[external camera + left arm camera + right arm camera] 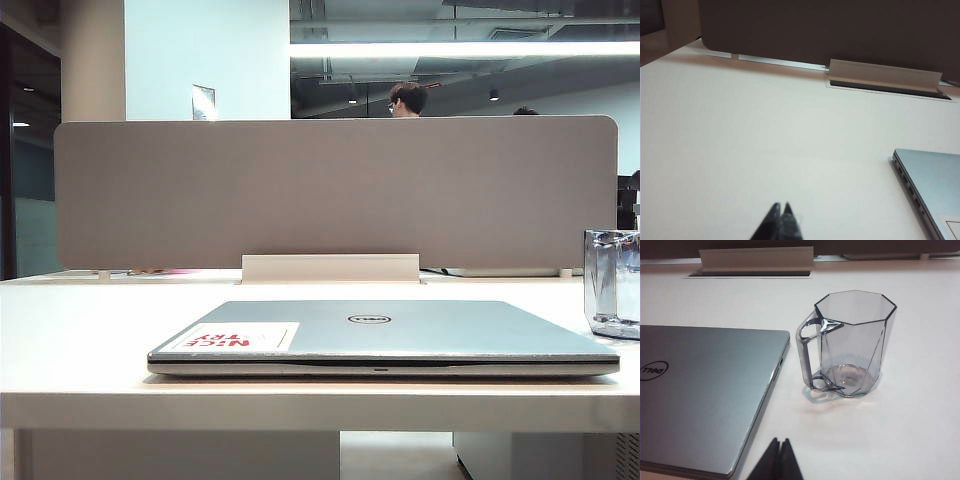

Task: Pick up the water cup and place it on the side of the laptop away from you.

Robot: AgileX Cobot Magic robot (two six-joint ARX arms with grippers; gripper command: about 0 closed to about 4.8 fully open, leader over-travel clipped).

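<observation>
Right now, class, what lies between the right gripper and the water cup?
Only bare white table: the right wrist view shows the right gripper shut, short of the water cup.

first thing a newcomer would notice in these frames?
The closed silver Dell laptop lies flat mid-table, a white sticker with red letters on its lid. The clear faceted water cup stands upright on the table to the laptop's right, apart from it, handle turned toward the laptop. Both pincers are shut and hold nothing: the right pincer short of the cup, the left pincer over bare table left of the laptop.
</observation>
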